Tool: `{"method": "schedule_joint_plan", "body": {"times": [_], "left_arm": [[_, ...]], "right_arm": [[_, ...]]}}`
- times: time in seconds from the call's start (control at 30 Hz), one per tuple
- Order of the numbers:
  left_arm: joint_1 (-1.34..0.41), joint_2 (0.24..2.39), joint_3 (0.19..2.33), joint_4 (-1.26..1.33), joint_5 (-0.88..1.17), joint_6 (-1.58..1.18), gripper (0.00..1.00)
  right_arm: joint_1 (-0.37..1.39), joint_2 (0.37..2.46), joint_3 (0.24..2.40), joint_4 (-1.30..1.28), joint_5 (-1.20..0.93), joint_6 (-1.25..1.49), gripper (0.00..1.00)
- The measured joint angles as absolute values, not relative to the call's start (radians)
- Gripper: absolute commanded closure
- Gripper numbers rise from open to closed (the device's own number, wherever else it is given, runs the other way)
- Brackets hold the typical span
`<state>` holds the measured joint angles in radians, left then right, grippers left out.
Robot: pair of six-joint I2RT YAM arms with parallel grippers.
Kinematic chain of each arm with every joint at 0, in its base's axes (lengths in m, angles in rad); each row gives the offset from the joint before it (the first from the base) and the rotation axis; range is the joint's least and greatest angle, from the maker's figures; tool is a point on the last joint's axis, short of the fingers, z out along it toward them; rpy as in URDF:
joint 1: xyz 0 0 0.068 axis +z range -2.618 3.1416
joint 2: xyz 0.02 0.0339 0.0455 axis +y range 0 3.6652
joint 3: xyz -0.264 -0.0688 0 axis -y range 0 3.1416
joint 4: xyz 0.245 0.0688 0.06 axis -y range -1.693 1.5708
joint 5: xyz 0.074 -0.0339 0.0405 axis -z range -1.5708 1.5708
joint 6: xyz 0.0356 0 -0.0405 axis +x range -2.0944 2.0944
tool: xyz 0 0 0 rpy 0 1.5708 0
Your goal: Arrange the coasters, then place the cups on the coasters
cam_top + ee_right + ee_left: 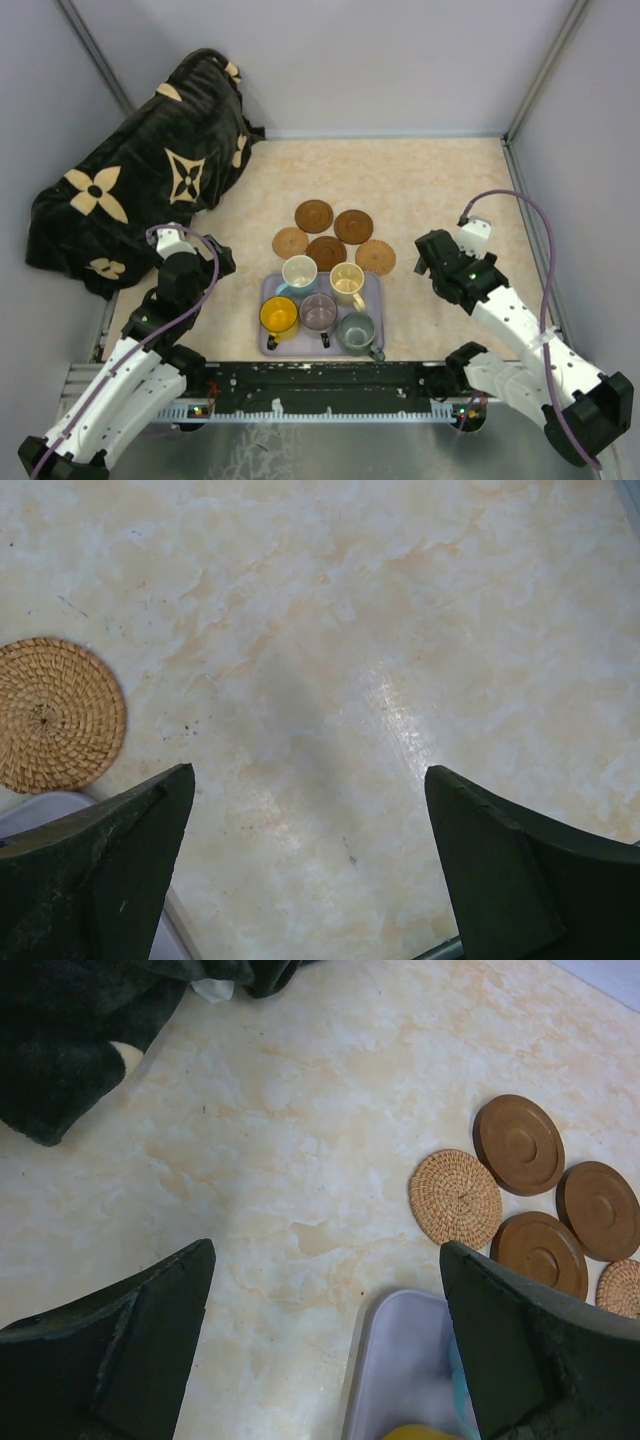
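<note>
here, five cups (pixel 319 311) sit together in a lavender tray (pixel 400 1380) near the arm bases; five round coasters (pixel 326 250) cluster just beyond it. the left gripper (pixel 325 1250) and right gripper (pixel 308 770) hover either side, jaws wide apart, empty.

Coasters (pixel 326 252): five flat round discs, three dark brown and two woven tan, in a tight cluster at frame centre.
Cups (pixel 319 312): five upright handled mugs, packed together on lavender tray (pixel 374 298), lower centre, just below the coasters.

A black cloth with tan flower motifs (pixel 140 170) lies bunched at the table's (pixel 430 180) far-left corner, and a lavender tray (pixel 373 292) sits near-centre.
</note>
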<state>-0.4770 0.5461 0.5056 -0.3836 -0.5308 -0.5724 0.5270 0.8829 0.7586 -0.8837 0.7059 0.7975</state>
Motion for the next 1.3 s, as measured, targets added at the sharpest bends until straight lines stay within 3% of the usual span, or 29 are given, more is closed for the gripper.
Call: {"method": "schedule_joint_plan", "body": {"times": [0.33,1.0,1.2,1.3], "left_arm": [[-0.476,0.582,0.471,-0.352,-0.47,-0.564,0.0],[-0.475,0.886,0.458,-0.103,-0.254,-0.612,0.0],[-0.475,0.929,0.444,-0.017,-0.192,-0.624,0.0],[-0.475,0.943,0.444,0.01,-0.184,-0.603,0.02]], "right_arm": [[0.527,0.883,0.754,-0.87,0.686,0.797,0.01],[0.527,0.896,0.676,-0.734,0.58,0.783,0.02],[0.527,0.905,0.661,-0.665,0.542,0.759,0.18],[0.527,0.916,0.65,-0.625,0.515,0.744,0.33]]}}
